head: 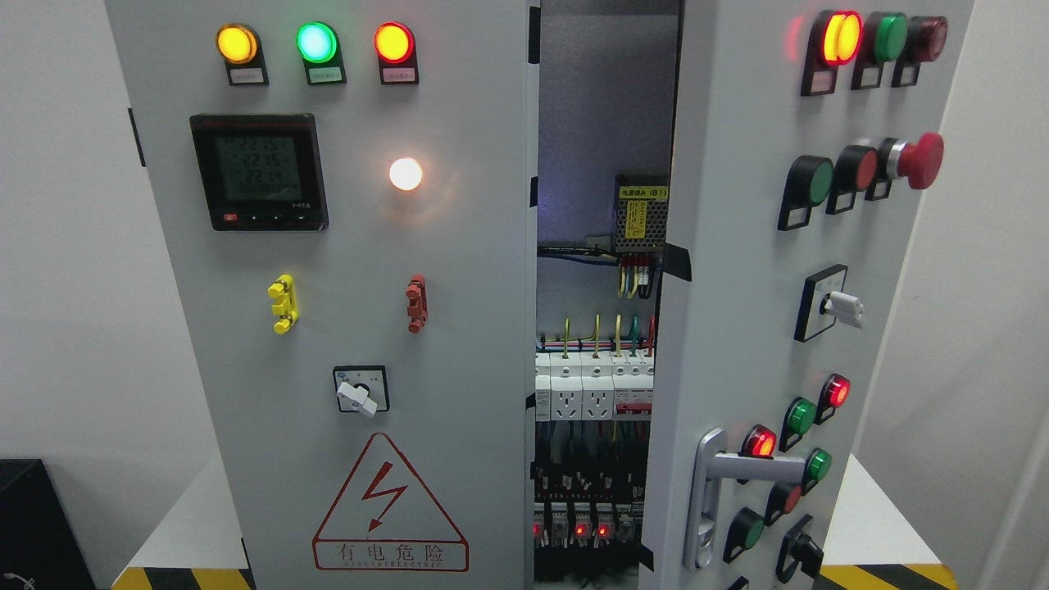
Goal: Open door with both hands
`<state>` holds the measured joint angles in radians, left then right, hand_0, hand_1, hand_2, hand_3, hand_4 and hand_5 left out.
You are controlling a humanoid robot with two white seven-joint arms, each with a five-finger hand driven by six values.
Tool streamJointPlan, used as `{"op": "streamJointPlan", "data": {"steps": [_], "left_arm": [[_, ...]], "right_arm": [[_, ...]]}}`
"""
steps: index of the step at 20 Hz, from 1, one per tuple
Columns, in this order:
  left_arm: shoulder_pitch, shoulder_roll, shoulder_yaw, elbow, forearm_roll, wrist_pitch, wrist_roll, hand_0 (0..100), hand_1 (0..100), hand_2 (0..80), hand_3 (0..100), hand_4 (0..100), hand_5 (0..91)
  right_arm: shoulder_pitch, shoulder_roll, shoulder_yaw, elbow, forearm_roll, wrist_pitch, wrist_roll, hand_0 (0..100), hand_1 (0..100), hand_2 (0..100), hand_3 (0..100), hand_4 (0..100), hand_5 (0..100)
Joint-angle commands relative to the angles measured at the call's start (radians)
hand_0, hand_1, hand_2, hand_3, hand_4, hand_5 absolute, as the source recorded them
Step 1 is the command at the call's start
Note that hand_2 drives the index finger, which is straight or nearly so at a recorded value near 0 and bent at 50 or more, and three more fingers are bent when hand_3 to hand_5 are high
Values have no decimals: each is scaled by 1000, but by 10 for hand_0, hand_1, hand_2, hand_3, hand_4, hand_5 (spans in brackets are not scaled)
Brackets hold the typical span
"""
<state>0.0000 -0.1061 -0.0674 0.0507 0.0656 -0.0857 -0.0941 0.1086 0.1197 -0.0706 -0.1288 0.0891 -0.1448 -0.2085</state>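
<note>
Right door stands ajar with breakers exposed, left door shut (neither hand in view, state unknown), so you'd next reach its lever handle.

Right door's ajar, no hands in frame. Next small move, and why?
Probably bring a hand up to the right door, at its free edge or the lever handle, and swing it wider. It is only partly open, showing breakers through a narrow gap; the left door looks closed.

White walls, hazard-striped floor
</note>
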Motion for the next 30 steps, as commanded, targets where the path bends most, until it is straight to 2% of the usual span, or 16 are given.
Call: {"op": "streamJointPlan", "data": {"steps": [1,13,15,17,18,19,21,23,26,27,28,30], "left_arm": [[-11,0,0,0,0,0,1,0,0,0,0,0,0],[-12,0,0,0,2,0,1,0,0,0,0,0,0],[-15,17,5,-6,8,-3,-1,0,0,0,0,0,0],[4,89,26,-127,28,-12,-19,0,0,0,0,0,0],[27,159,50,-208,83,-12,-32,0,0,0,0,0,0],[69,228,58,-301,170,-12,-51,0,0,0,0,0,0],[161,394,57,-539,378,-12,-128,0,0,0,0,0,0],[254,628,57,-786,626,-12,-197,0,0,0,0,0,0],[385,1004,92,-1062,1034,-26,-252,0,0,0,0,0,0],[420,1131,122,-1100,1145,-44,-304,0,0,0,0,0,0],[439,1226,148,-1115,1242,-64,-385,0,0,0,0,0,0],[446,1365,170,-1120,1379,-95,-586,0,0,0,0,0,0]], "right_arm": [[-1,0,0,0,0,1,-2,0,0,0,0,0,0],[0,0,0,0,0,1,-3,0,0,0,0,0,0],[0,0,0,0,0,1,-2,0,0,0,0,0,0],[0,0,0,0,0,1,-2,0,0,0,0,0,0],[0,0,0,0,0,1,-3,0,0,0,0,0,0],[0,0,0,0,0,1,-3,0,0,0,0,0,0],[-1,0,0,0,0,1,-2,0,0,0,0,0,0],[-1,0,0,0,0,1,-2,0,0,0,0,0,0],[-1,0,0,0,0,1,-2,0,0,0,0,0,0],[-1,0,0,0,0,1,-3,0,0,0,0,0,0],[0,0,0,0,0,1,-2,0,0,0,0,0,0],[0,0,0,0,0,1,-2,0,0,0,0,0,0]]}}
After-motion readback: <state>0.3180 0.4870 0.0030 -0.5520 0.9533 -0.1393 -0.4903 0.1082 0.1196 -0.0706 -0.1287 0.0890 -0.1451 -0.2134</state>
